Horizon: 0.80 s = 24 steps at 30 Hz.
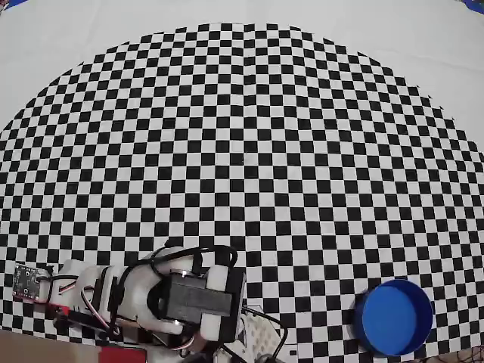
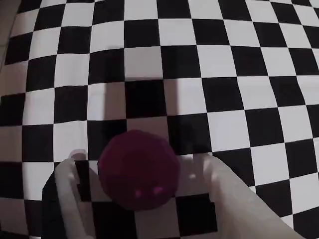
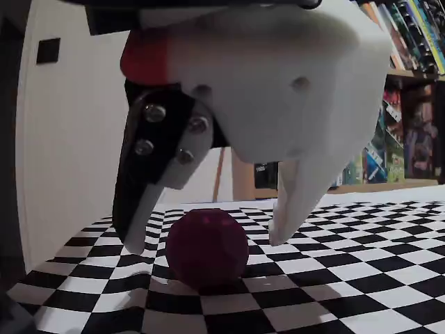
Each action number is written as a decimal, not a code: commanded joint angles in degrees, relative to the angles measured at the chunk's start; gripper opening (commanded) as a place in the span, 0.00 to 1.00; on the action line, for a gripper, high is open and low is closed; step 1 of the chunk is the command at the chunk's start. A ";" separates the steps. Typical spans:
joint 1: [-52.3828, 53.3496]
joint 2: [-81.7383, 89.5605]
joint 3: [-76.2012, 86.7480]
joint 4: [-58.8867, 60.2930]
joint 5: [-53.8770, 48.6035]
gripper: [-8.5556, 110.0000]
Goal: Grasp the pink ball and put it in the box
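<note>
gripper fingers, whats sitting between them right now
The pink ball lies on the checkered mat between the open gripper's fingers, clearest in the fixed view.

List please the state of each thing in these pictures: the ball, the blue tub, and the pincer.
pink ball: resting on the checkered cloth, between the pincer fingers, not lifted.
box: upright on the cloth, empty, far from the arm in the overhead view.
pincer: open, one finger on each side of the ball, no clear contact.

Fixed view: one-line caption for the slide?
Open white two-finger gripper straddling the small magenta-pink ball resting on the black-and-white checkered mat, fingertips clear of it.
</note>
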 commanded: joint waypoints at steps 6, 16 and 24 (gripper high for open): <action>-0.26 -0.26 -2.11 -0.88 -0.53 0.31; -0.09 -1.23 -2.90 -0.97 -0.53 0.31; 0.00 -1.76 -2.99 -0.97 -0.53 0.31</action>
